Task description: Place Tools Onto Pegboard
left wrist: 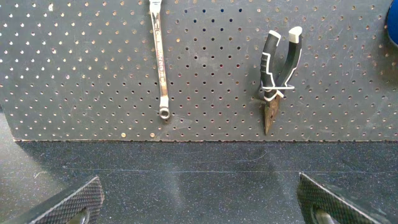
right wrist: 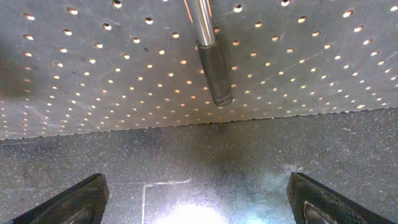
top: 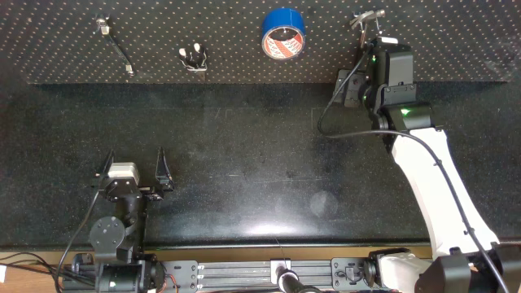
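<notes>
Room to pass lies across the middle of the worktop (top: 244, 155); on the pegboard (top: 228, 20), wrench (top: 116, 47), pliers (top: 194, 57), tape roll (top: 284, 36) and hammer (right wrist: 213, 71) block spots.

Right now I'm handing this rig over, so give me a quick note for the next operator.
Left end effector: open, empty, well above the table, facing the pegboard.
Right end effector: open, empty, at the pegboard just below the hammer.
Hanging on the pegboard: wrench, pliers, blue tape roll, hammer.
Done: all four are up.
Left: probably only backing the right arm away.
</notes>
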You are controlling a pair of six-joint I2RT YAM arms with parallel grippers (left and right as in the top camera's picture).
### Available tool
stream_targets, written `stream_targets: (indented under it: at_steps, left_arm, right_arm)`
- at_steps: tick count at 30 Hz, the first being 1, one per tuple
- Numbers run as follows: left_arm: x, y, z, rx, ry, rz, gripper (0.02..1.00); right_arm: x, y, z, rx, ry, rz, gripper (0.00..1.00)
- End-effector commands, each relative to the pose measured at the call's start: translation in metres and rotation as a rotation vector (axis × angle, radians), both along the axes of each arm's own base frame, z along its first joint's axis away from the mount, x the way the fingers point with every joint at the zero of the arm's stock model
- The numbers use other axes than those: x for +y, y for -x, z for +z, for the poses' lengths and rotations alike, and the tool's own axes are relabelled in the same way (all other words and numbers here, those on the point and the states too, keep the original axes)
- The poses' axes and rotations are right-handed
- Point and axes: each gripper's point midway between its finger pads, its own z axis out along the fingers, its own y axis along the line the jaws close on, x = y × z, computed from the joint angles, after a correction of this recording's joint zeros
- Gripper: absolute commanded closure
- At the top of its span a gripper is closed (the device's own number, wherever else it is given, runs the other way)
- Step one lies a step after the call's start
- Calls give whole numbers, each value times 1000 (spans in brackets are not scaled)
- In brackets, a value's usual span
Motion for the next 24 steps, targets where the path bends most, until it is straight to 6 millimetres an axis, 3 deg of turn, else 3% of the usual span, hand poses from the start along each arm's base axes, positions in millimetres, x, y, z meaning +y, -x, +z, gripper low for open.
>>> stream_targets:
  at_steps: [1, 9, 16, 21, 24]
  left_arm:
    - [1, 1, 0, -1, 16, 3, 23]
    - [1, 0, 0, -2, 16, 3, 23]
    - [1, 0, 0, -2, 16, 3, 23]
    - [1, 1, 0, -1, 16, 3, 23]
    - [1, 1, 0, -1, 16, 3, 23]
  right_arm:
    - [-3, 4, 48, -123, -9, -10, 58]
    - [-5, 27, 111, -295, -26, -11, 56]
    - [-9, 34, 122, -326, 6, -6, 53]
    - [-21, 70, 124, -296, 53, -39, 53]
    - [-32, 81, 124, -343, 81, -84, 53]
